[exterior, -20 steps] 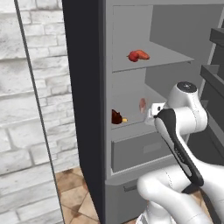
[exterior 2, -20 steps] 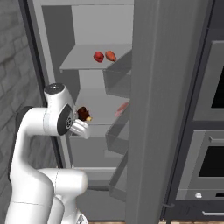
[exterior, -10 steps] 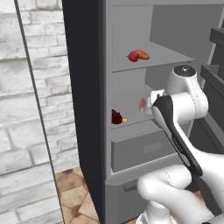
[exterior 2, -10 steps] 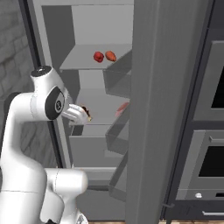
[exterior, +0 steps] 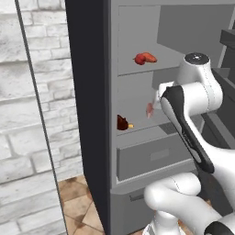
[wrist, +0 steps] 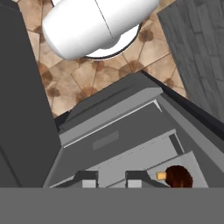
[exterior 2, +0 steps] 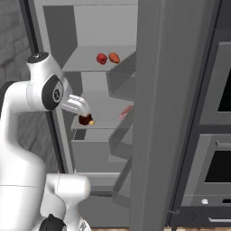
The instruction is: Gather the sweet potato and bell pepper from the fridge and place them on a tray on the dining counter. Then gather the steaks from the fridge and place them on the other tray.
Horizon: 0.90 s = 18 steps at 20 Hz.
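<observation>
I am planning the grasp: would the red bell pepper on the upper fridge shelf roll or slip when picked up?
The bell pepper looks small and rounded, so it probably rolls if nudged. Its surface seems smooth, so the fingers might slip. It sits beside an orange vegetable, which could get bumped.

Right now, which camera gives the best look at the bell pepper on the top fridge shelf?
The right base view: the bell pepper sits apart from the orange vegetable beside it on the upper shelf. In the left base view the two overlap into one red-orange shape. The hand view looks down at the fridge's lower part.

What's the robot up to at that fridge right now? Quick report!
Gripper slightly parted, empty, over the fridge drawer. Bell pepper untouched on upper shelf. Dark brown item beside the fingertips.
</observation>
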Tool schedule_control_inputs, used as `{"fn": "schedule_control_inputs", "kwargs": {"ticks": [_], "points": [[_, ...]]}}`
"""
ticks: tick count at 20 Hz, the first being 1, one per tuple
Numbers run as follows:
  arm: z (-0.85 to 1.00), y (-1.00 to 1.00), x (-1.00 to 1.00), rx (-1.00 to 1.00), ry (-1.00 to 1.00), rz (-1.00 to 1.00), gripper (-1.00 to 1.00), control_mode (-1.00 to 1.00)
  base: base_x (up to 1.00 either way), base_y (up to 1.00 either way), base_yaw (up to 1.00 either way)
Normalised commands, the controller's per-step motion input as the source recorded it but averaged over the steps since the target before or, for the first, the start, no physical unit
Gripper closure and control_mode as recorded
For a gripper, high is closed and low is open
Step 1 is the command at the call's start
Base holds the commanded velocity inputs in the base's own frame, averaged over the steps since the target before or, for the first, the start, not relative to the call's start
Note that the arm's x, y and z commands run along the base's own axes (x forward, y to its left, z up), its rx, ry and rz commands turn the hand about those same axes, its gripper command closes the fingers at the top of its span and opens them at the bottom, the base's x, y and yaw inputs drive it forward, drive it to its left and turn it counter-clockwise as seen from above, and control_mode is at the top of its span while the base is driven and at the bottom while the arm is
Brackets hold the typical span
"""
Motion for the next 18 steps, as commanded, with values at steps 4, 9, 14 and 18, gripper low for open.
{"fn": "schedule_control_inputs", "kwargs": {"ticks": [4, 9, 14, 18], "points": [[0.22, -0.10, 0.00, 0.00, -0.04, 0.03, -1.00, -1.00, 0.00, 0.00, 0.00], [0.06, -0.20, 0.00, 0.00, -0.12, 0.10, -1.00, -1.00, 0.00, 0.00, 0.00], [0.01, -0.07, 0.03, 0.00, -0.20, 0.12, -1.00, -1.00, 0.00, 0.00, 0.00], [0.17, 0.00, 0.05, -0.02, -0.07, 0.06, -1.00, -1.00, 0.00, 0.00, 0.00]]}}
